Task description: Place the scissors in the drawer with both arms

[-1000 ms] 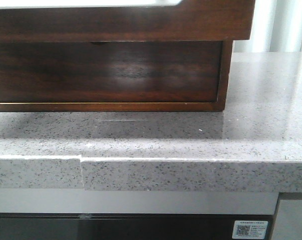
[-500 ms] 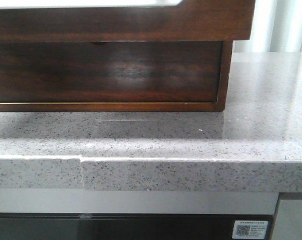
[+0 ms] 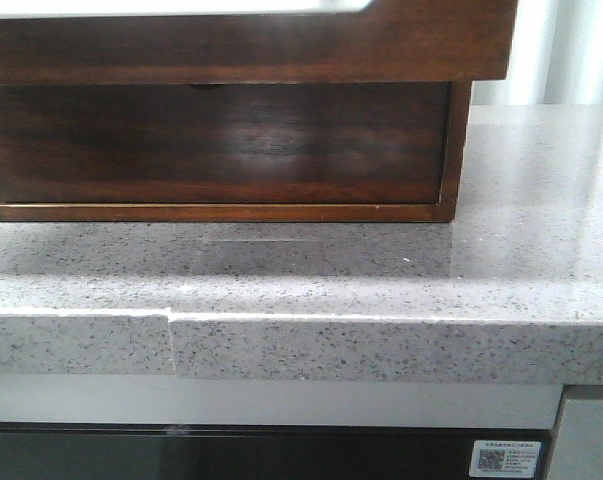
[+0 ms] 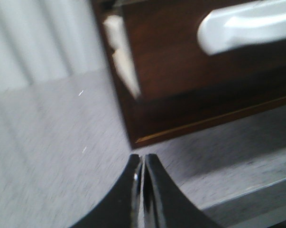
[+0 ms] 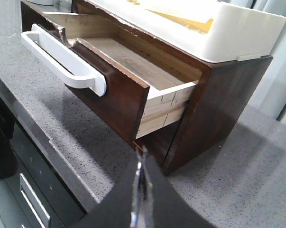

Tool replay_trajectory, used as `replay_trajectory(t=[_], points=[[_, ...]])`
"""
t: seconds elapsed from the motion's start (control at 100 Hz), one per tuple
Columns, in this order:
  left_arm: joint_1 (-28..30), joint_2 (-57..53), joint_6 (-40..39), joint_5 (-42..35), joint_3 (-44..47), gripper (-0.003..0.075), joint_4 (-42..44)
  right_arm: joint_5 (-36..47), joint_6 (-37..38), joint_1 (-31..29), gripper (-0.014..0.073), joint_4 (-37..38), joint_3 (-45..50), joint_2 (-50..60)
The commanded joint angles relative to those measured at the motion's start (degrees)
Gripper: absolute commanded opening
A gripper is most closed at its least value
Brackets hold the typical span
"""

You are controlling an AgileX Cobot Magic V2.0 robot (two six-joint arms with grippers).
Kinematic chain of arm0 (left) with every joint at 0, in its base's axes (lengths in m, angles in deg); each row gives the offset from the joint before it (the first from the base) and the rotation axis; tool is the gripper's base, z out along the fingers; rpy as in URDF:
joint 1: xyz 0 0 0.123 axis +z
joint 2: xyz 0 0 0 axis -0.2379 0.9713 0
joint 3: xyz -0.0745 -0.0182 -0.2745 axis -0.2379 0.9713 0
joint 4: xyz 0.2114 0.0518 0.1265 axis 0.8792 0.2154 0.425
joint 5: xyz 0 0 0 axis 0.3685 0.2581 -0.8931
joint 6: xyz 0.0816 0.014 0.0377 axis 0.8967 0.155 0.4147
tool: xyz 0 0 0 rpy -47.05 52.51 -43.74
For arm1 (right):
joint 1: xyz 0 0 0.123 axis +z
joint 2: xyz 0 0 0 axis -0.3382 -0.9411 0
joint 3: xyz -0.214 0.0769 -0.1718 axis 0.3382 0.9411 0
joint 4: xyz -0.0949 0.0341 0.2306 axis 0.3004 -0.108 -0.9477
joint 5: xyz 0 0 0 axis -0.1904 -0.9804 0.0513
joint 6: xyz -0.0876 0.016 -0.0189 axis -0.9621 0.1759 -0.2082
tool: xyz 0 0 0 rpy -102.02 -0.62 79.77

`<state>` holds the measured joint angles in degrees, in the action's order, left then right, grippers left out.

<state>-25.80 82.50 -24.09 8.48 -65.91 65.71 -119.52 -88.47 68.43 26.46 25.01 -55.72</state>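
Speckled grey stone countertop (image 3: 401,290) carries the wooden cabinet (image 5: 223,95), whose drawer (image 5: 119,102) stands pulled well out, its dark glossy front overhanging the lower front in the front view. Compared with half a second ago, that view has shifted slightly: the cabinet's right edge sits a little further right and the countertop seam has moved with it, which reads more as the camera or base settling than as the drawer travelling. The drawer looks open wide enough to receive something. Its front is deep brown with a broad white rounded handle (image 5: 62,59); the pale wood floor inside appears bare, and the joint at its side shows light raw timber. A white tray (image 5: 218,26) rests on top of the cabinet. The scissors appear in none of the three views, so where they lie cannot be told. The left gripper (image 4: 143,164) hangs near the cabinet's corner with fingers pressed together and nothing between them; the right gripper (image 5: 142,159), likewise closed and empty, hovers just off the open drawer's side.
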Motion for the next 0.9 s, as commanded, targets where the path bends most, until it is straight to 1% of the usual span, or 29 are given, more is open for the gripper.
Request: replay_trajectory(t=[0.0, 0.03, 0.08, 0.15, 0.22, 0.37, 0.89], points=[[4.1, -2.2, -12.2, -5.5, 1.4, -0.0019, 5.2, 4.5, 0.1, 0.0, -0.0041, 1.3, -1.3, -0.6], [5.3, -2.6, -16.7, -5.6, 2.2, -0.0019, 7.4, 4.5, 0.1, 0.0, -0.0041, 1.3, -1.3, -0.6], [7.4, -2.2, -21.7, -5.6, 3.2, -0.0019, 9.3, 4.5, 0.1, 0.0, -0.0041, 1.3, -1.3, -0.6], [9.1, -2.2, -24.7, -4.8, 4.4, -0.0019, 9.4, 4.5, 0.1, 0.0, -0.0041, 1.3, -1.3, -0.6], [9.8, -2.4, -24.8, -3.3, 5.3, -0.0019, 9.4, 4.5, 0.1, 0.0, -0.0041, 1.3, -1.3, -0.6], [9.8, -2.4, -25.0, 6.2, 5.3, -0.0019, 10.0, 4.5, 0.1, 0.0, -0.0041, 1.3, -1.3, -0.6], [9.8, -2.4, -25.6, 6.3, 5.3, -0.0019, 9.7, 4.5, 0.1, 0.0, -0.0041, 1.3, -1.3, -0.6]])
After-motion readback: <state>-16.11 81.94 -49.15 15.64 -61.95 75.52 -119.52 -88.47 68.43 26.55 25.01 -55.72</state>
